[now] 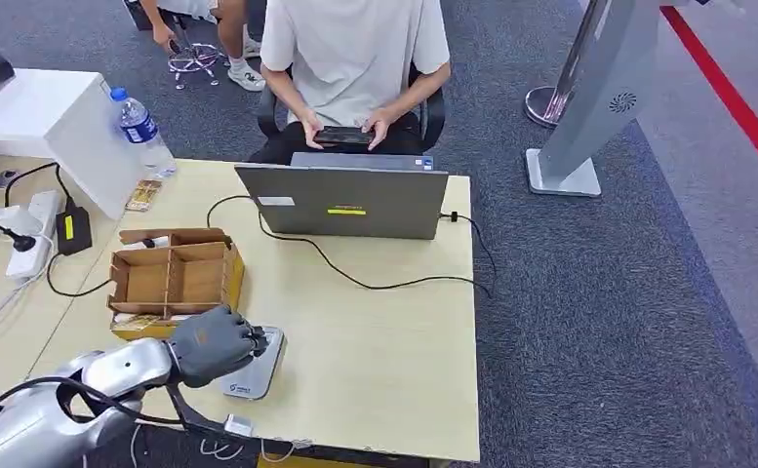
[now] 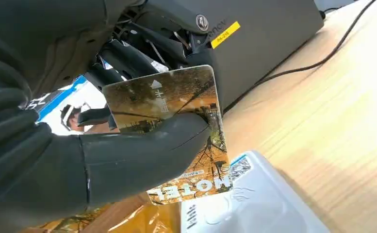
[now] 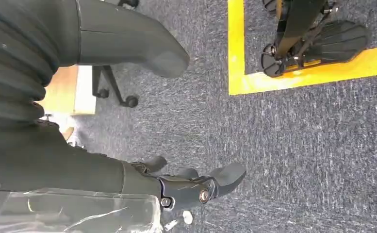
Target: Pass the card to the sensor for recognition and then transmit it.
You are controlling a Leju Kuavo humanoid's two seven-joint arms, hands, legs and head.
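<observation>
My left hand (image 1: pixel 214 343) grips a hotel key card (image 2: pixel 176 128) printed with an autumn scene and the word HOTEL, the thumb pressed across its face. The hand hovers over the white sensor pad (image 1: pixel 258 369) near the table's front edge, and the card hangs just above the pad (image 2: pixel 254 204). In the head view the hand hides the card. My right hand (image 3: pixel 128 145) hangs beside the body above grey carpet, fingers apart and holding nothing.
A cardboard divider box (image 1: pixel 173 277) stands just behind the sensor. A grey laptop (image 1: pixel 343 201) with a trailing black cable sits mid-table. A person in a white shirt (image 1: pixel 355 49) sits behind it with a phone. A water bottle (image 1: pixel 141 130) and power strip (image 1: pixel 33 234) lie left.
</observation>
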